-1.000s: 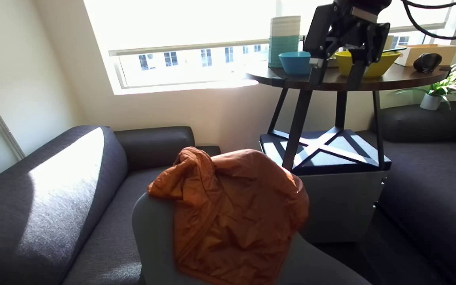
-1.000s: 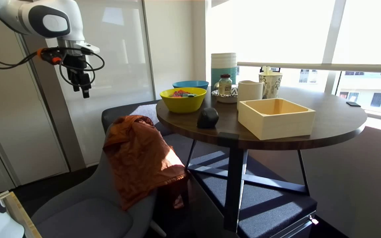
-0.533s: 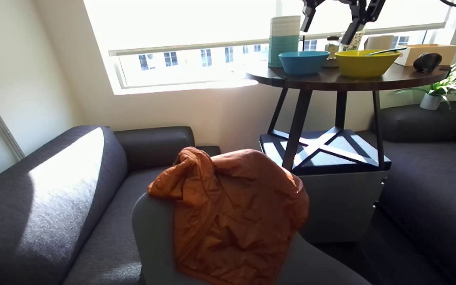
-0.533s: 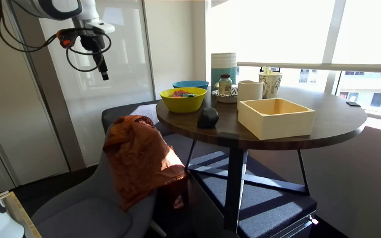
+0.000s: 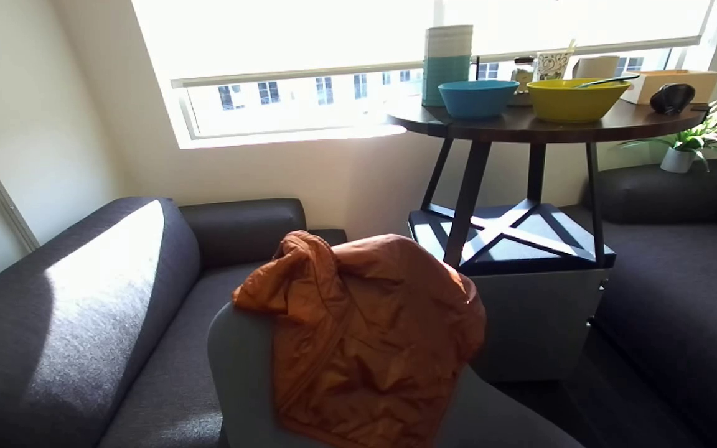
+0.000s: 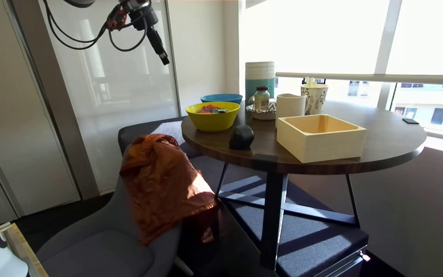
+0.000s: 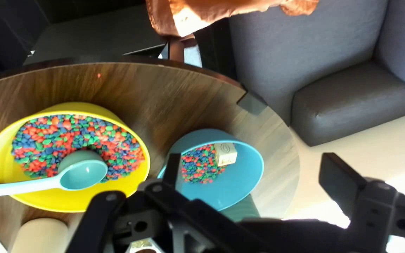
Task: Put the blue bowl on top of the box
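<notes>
The gripper [image 7: 253, 172] was up in the air, tilted, pointing down and toward the table [image 6: 390, 134]. Jaws were released, spread wide apart in the wrist view, with the blue bowl [image 7: 220, 186] below, partly in the gap and partly hidden behind one side. That blue bowl sat upright on the table near its edge, so not on the box [image 6: 333, 148] yet. It held red, green and blue bits [image 7: 199, 165] heaped to one side, plus a pale marked cube [image 7: 225, 154] next to them. A yellow bowl [image 5: 576, 102] stood just beside it, narrow gap between, with more of the same bits and a teal scoop [image 7: 84, 174], handle out past the rim. The box was pale wood, open-topped, on the same table, well apart from the blue bowl. In an exterior view, a rounded black object [image 6: 241, 137] stood between yellow bowl and box, with a white cylinder [image 6: 290, 105] close behind the box; couldn't tell if those two touched. A teal-and-white container [image 5: 447, 62] was upright near the blue bowl. Orange jacket [image 6: 167, 181] was draped over a grey chair [image 6: 102, 254].
</notes>
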`<state>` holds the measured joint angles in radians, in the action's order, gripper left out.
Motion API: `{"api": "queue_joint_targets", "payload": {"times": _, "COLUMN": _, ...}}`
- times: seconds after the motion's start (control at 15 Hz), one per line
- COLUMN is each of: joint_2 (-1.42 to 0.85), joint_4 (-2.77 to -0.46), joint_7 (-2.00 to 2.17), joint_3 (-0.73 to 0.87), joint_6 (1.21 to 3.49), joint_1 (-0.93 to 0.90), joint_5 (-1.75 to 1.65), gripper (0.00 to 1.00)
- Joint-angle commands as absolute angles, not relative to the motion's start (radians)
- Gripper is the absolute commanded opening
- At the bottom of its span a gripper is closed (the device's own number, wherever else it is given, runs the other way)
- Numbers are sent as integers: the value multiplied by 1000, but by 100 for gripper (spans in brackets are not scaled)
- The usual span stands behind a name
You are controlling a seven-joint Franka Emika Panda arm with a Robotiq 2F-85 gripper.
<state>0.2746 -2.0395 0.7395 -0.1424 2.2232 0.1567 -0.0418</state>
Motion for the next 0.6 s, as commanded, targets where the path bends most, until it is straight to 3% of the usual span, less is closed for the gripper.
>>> {"api": "queue_joint_targets", "payload": {"times": 0.0, "joint_2": 252, "joint_4": -2017, "joint_7": 757, "joint_3": -113, "joint_6": 2221, "joint_1": 130, "joint_5": -62, "gripper": 100}}
{"api": "queue_joint_targets", "payload": {"times": 0.53, "joint_2": 227, "joint_4": -1992, "joint_7": 773, "joint_3": -113, "joint_6": 2221, "joint_1": 128, "joint_5": -70, "gripper": 100}}
